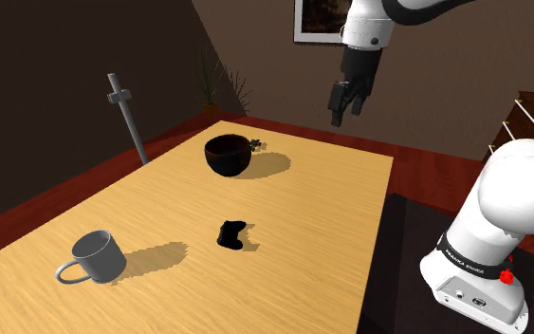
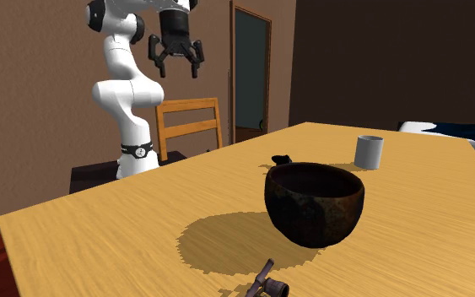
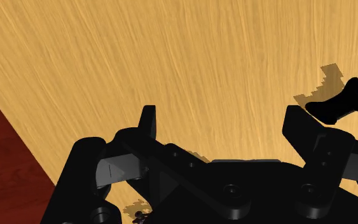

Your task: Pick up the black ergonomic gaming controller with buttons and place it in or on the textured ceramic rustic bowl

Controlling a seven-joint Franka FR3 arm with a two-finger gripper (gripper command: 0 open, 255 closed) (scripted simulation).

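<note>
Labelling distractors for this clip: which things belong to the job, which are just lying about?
Job: black controller, dark bowl, open gripper.
Lying about: grey mug, small dark object beside the bowl, wooden chair.

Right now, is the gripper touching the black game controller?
Apart. The shoulder view shows the gripper hanging open in the air, with the controller lying on the table well below it.

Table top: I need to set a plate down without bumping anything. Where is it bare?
Widest bare patch: the table between the controller and the edge by the stand. Another lies between the mug and the bowl. Tightest is the bowl's far side in the shoulder view, where a small dark object sits close to it.
</note>
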